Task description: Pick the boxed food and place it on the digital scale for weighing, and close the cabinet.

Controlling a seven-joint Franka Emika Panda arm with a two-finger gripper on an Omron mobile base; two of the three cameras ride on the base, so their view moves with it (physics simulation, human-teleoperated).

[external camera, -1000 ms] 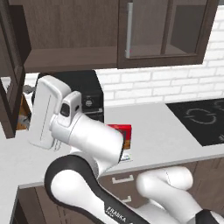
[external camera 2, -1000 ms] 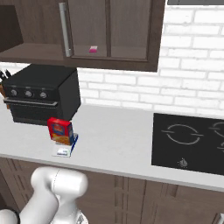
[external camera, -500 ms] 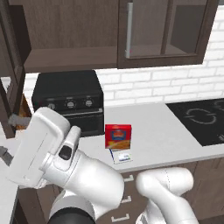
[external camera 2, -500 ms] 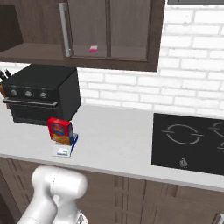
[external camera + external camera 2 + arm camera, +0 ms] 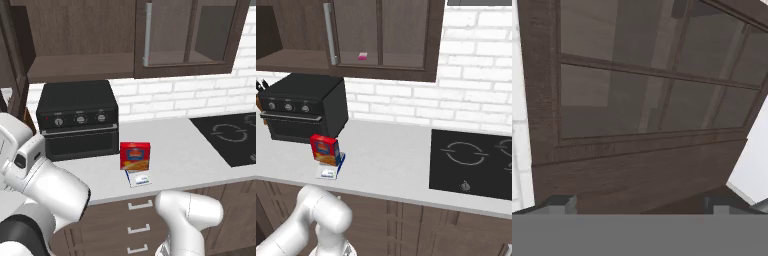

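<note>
Since the boxed food (image 5: 134, 156) already sits on the digital scale (image 5: 137, 178), the gripper (image 5: 639, 207), jaws apart, faces the cabinet (image 5: 637, 150) door at twelve o'clock, likely to shut it.

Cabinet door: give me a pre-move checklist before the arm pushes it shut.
1. Boxed food standing on the digital scale: ok.
2. Cabinet left bay open, door swung out at the left edge: not ok, needs closing.
3. Right glass door shut: ok.
4. Fingers spread wide, nothing between them: ok.
5. Hand facing a glass-paned door: ok.
6. Contact with that door: cannot tell.
</note>
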